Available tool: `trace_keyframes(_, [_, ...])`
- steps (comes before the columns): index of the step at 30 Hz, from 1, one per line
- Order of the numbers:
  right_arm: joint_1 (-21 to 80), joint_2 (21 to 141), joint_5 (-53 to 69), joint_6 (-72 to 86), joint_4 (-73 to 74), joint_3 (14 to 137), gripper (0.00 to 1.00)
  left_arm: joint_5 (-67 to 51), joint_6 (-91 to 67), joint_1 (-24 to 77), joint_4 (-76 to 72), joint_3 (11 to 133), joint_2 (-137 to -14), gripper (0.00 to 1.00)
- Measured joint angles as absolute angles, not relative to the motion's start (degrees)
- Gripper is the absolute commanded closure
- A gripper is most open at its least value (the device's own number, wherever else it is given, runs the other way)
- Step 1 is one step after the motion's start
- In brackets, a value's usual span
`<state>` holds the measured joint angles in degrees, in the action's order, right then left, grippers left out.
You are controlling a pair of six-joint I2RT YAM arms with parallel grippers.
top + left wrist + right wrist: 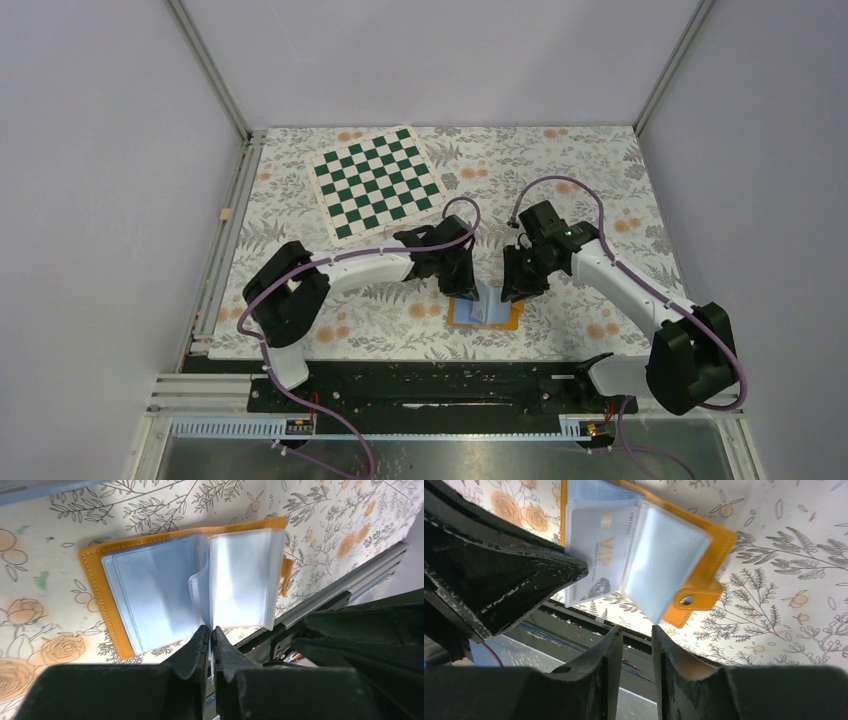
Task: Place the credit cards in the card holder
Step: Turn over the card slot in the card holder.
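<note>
The orange card holder (460,318) lies open near the table's front edge, its light blue clear sleeves up; it shows in the left wrist view (95,580) and the right wrist view (719,535). My left gripper (463,290) is shut (211,628) on the edge of one of the clear sleeves. The sleeve stands on edge, its far part among the holder's middle sleeves. My right gripper (512,292) hovers just right of the holder, jaws a little apart (637,627) and empty, close to a loose sleeve and the snap tab (686,600).
A green and white chessboard (376,182) lies at the back left of the floral table cover. The black base rail (430,385) runs just in front of the holder. Both arms crowd the holder from either side.
</note>
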<state>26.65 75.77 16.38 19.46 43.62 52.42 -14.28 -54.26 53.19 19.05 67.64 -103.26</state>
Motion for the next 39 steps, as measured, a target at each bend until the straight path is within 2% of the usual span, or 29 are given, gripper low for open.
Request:
trace_keyframes(15, [21.3,74.5,16.4,18.9,44.8,52.7,0.65,-5.8,-45.9,56.6,47.0,92.9,-114.6,0.93])
trace_keyframes(25, [20.9,77.2,17.3,18.4,43.1,52.2,0.66,-5.4,-44.4,58.1,52.6,97.3,-118.8,0.92])
trace_keyframes(27, [20.7,78.5,17.6,18.4,42.5,52.1,0.7,-5.6,-44.3,58.4,52.7,98.1,-119.6,0.92])
trace_keyframes(33, [20.4,82.9,19.4,18.6,40.2,52.1,0.91,-5.7,-44.0,58.7,52.9,98.4,-120.2,0.93])
trace_keyframes(39, [20.4,85.7,19.2,18.8,40.1,51.9,0.99,-5.6,-44.0,58.7,52.9,98.4,-120.2,0.94])
